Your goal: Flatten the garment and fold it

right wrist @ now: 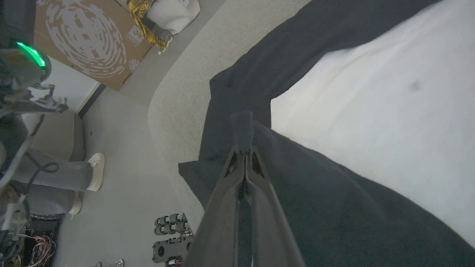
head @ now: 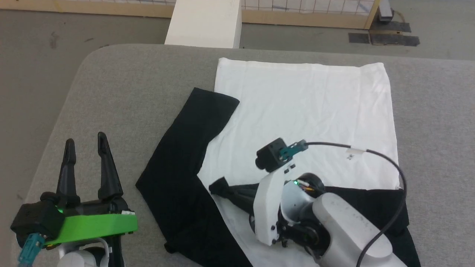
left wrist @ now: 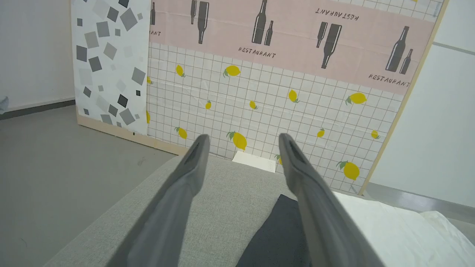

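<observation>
On the grey padded table (head: 122,92), the shirt (head: 304,107) lies with its white body spread flat, stretching away ahead of and beside my right gripper (head: 219,186). I judge the flattening done and the sleeve folds in hand.

The left sleeve (head: 185,148) lies as a bent black band just past the right gripper's tips, between the two grippers. The right sleeve (head: 371,204) runs back behind those tips, under the pale forearm and across the near part of the white body.

The right gripper is pinched tight. In its wrist view, a ridge of black cloth seems to rise into the tips, so I take it to be holding that sleeve.

The left gripper (head: 86,144) hangs spread wide and holds nothing, over bare table well off to the side of the shirt.

The next move, as I read it, calls for laying the held sleeve flat on the white body and letting go. The left sleeve would follow.

The forearm hides where sleeve meets shoulder, and the shirt's near edge is cut off. Black fingers against black cloth make the grip itself hard to confirm. I cannot tell which face of the shirt is up.
</observation>
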